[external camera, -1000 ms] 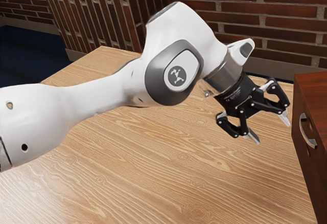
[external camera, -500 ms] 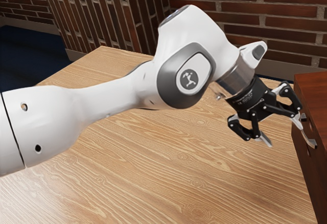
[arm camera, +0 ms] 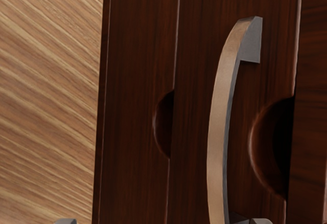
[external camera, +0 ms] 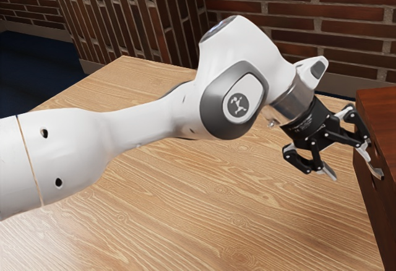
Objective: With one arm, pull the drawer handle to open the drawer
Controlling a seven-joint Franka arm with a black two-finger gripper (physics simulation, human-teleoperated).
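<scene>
A dark wooden drawer cabinet [external camera: 378,119] stands at the exterior view's right edge, with a curved grey metal handle [external camera: 374,167] on its front. My black gripper [external camera: 346,161] is open and right up against that front. Its upper fingertip [external camera: 365,152] is at the handle's top end, and its lower fingertip [external camera: 327,171] hangs clear over the table. In the wrist view the handle [arm camera: 224,127] arches close ahead across the drawer front [arm camera: 138,106], with round recesses on both sides of it. The drawer looks flush with the cabinet.
The light wooden table [external camera: 185,209] stretches out under the arm toward the exterior view's left. A red brick wall [external camera: 346,11] runs behind the table and the cabinet.
My arm has reached toward the exterior view's right and slightly down, bringing the open gripper from a short gap away up to the handle. The drawer has not moved.
</scene>
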